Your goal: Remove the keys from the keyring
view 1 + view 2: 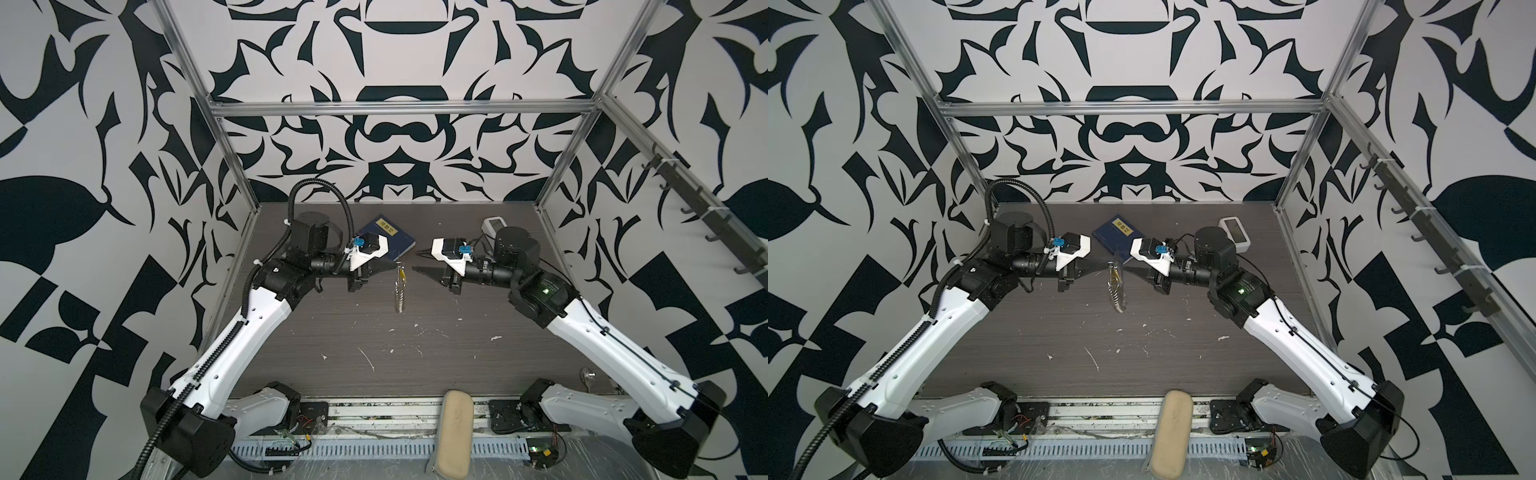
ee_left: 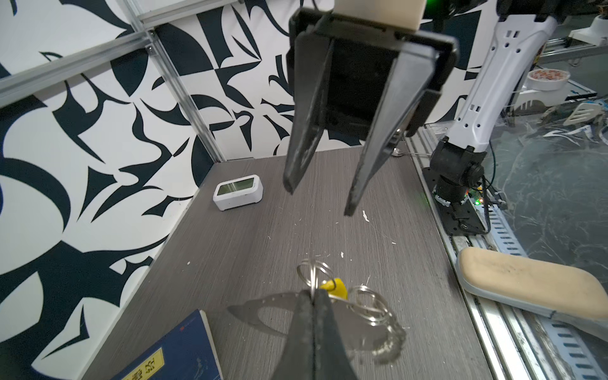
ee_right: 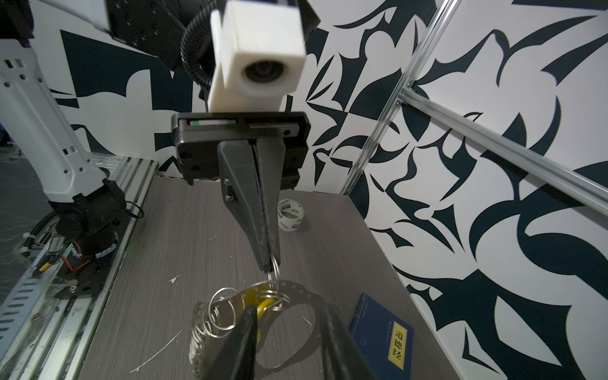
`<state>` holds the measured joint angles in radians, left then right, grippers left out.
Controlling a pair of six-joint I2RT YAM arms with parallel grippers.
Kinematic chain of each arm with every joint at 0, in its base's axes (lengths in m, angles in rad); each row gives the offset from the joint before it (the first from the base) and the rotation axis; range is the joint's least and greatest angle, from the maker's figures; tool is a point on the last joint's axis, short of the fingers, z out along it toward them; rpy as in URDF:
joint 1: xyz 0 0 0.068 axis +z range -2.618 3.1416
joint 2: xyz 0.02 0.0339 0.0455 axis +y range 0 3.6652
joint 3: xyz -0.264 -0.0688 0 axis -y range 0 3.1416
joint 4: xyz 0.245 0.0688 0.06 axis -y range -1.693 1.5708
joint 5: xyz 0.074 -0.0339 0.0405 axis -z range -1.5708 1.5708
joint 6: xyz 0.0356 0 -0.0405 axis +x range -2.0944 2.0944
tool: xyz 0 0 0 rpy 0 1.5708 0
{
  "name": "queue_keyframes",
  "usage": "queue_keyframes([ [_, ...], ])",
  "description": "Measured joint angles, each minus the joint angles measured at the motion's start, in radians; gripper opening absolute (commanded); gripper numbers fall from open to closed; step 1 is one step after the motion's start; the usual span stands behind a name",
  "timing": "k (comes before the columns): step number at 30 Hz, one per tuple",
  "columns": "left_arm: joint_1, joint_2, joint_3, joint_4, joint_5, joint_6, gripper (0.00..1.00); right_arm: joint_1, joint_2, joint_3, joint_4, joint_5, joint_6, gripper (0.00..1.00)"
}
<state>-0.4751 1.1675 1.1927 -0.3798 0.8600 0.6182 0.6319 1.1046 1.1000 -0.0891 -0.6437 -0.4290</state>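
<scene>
Left gripper (image 3: 269, 263): jaws fully closed, pinching a small silver split ring at the top of the keyring (image 1: 400, 297), a string of many small silver metal split rings linked like a chain. The chain hangs down from this grip over the middle of the grey wood-grain table (image 1: 374, 353). Its lower end is blurred in the left wrist view, so contact with the table cannot be confirmed.

Keys: a small yellow oblong plastic tag (image 2: 337, 286) sits at the top of the chain, just beside the left gripper's tips and touching the upper rings. It remains attached.

Right gripper (image 2: 319, 200): jaws partly open, with nothing held. It faces the left gripper, tip to tip, at about the same height. In the right wrist view the yellow tag lies between its two fingers (image 3: 243, 339), close against one. Whether it touches that finger cannot be determined.

Other items noted:
- A dark blue book with a yellow label (image 1: 386, 237) lies flat at the back of the table, behind the grippers.
- A small white rectangular clock (image 1: 1235, 232) stands at the back right.
- A roll of clear tape (image 3: 290, 215) is at the back left.
- A beige padded wrist rest (image 1: 455, 432) lies on the front rail.
</scene>
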Motion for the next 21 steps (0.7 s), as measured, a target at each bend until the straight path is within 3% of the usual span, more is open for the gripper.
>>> queue_keyframes([
  [10,0.001,-0.033,-0.023,0.047,0.023,0.012,0.00,0.000,-0.013,-0.071,0.055,0.003,0.080,0.44],
  [21,0.002,-0.049,-0.040,0.100,0.016,0.003,0.00,0.000,-0.024,-0.165,0.302,-0.008,0.330,0.51],
])
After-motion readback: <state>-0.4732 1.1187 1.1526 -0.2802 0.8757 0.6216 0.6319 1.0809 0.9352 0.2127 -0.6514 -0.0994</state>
